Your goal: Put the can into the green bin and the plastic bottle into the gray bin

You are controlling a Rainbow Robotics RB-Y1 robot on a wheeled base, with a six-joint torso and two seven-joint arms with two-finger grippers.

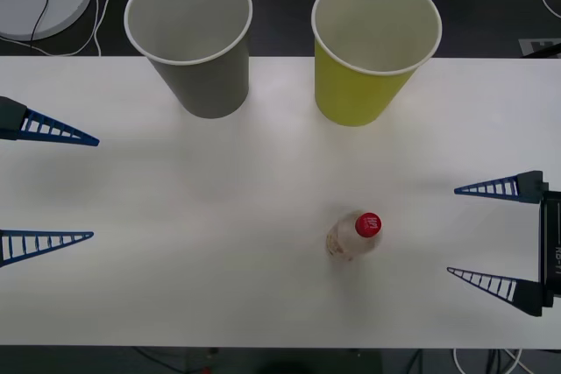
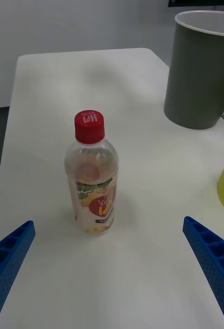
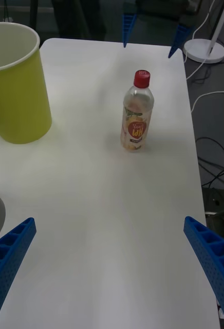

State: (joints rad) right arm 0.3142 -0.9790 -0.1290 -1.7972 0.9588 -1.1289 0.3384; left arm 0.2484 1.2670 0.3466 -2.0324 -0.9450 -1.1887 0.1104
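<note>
The front view looks steeply down from above the white table (image 1: 219,243). Each wrist view looks low across it from opposite ends; all three share the small clear red-capped plastic bottle (image 1: 355,236).

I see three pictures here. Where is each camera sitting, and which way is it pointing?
Front view: above the arms, looking down at the white table; left gripper and right gripper open at the sides.
Right wrist view: on the right arm, facing the upright plastic bottle and the gray bin; its own blue fingers frame the shot.
Left wrist view: on the left arm, facing across the table past the green bin.
All three share the bottle.
</note>
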